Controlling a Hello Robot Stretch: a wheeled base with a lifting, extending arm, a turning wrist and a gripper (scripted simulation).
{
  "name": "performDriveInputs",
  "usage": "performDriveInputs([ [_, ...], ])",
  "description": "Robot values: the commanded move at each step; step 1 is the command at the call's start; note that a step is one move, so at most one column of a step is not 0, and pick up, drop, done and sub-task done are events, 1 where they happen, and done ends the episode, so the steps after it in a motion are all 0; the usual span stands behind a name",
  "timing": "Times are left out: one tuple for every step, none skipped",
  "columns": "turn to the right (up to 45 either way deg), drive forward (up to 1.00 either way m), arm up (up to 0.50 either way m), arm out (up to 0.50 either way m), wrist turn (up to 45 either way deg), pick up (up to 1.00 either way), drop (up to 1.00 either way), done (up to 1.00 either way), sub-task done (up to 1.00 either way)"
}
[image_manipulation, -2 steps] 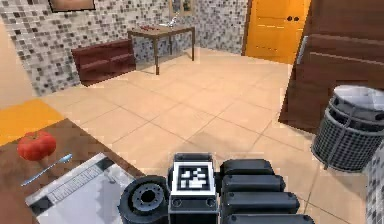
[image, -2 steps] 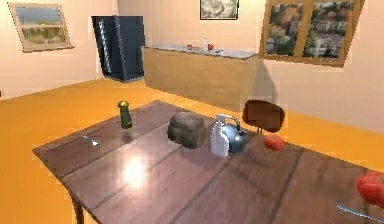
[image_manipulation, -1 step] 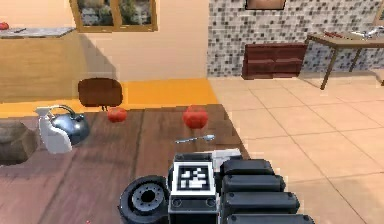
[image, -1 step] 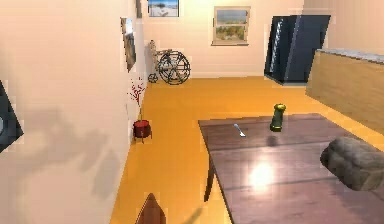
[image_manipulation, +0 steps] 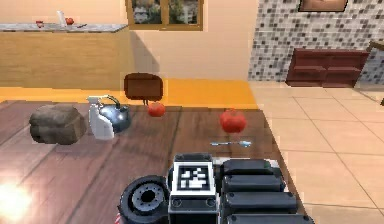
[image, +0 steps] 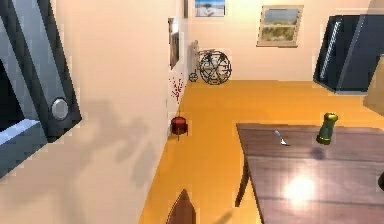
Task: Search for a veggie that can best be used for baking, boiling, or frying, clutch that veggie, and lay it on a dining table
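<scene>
Though what the jaws hold cannot be told, beyond them the surface (image_manipulation: 60, 165) bears two red fruits (image_manipulation: 233, 120), one kettle (image_manipulation: 110, 117), one loaf (image_manipulation: 56, 124).

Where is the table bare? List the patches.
Bare table lies in front of the loaf and kettle, and between the left red fruit and right red fruit. Crowded: loaf, kettle and left red fruit stand close together; cutlery lies before the right red fruit.

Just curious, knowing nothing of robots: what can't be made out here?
Arm side view: rightmost red round thing on the table, too small to name.
Arm side view: hand, far end indistinct; whether it holds anything, cannot tell.
Forward view: chair, cut off by the bottom edge.
</scene>
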Motion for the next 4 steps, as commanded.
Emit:
performDriveInputs([
  [0.0, 0.0, 0.0, 0.48, 0.0, 0.0, 0.0, 0.0, 0.0],
  [0.0, 0.0, 0.0, 0.0, 39.0, 0.0, 0.0, 0.0, 0.0],
  [0.0, 0.0, -0.32, 0.0, 0.0, 0.0, 0.0, 0.0, 0.0],
  [0.0, 0.0, 0.0, 0.0, 0.0, 0.0, 1.0, 0.0, 0.0],
])
